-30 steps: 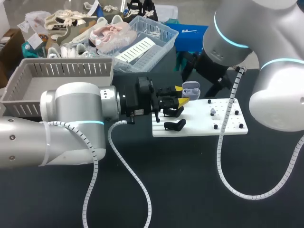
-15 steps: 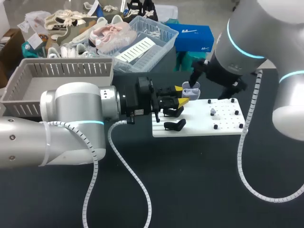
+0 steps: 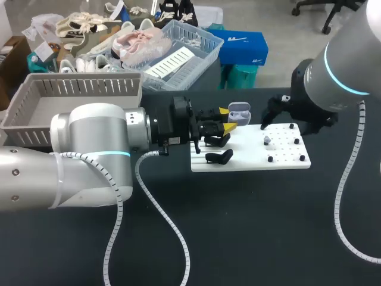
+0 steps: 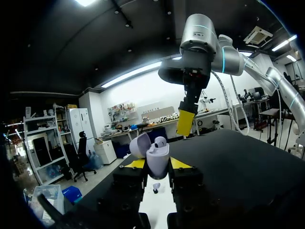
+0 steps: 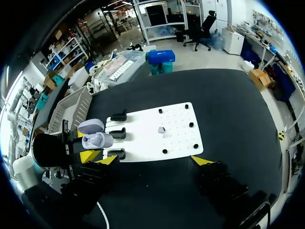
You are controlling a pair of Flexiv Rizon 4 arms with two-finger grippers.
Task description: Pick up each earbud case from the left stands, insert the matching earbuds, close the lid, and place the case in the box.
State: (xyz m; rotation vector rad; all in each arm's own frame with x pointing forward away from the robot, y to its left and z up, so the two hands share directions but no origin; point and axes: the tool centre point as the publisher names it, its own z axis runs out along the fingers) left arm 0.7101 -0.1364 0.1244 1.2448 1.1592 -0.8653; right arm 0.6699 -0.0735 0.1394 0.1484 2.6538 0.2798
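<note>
A lavender earbud case [image 3: 239,111] with its lid open sits between the yellow tips of my left gripper [image 3: 228,122], which is shut on it just above the white board [image 3: 250,159]. In the left wrist view the case [image 4: 157,161] stands upright in the left gripper [image 4: 157,164], and one earbud [image 4: 160,141] shows in its top. My right gripper [image 5: 154,160] is open and empty, hanging over the board's right half [image 5: 181,143], to the right of the case [image 5: 96,140]. A lavender earbud [image 5: 162,130] stands on one of the black pegs.
Three black stands [image 5: 118,133] line the board's left side. A grey slatted basket [image 3: 71,101] sits at the back left, behind my left arm. A clear basket [image 3: 178,53] and a blue box [image 3: 244,44] stand at the table's far edge.
My right gripper has drawn back from the case to the right, over the pegs, and its fingers have spread wider. The left gripper has held still with the case.
</note>
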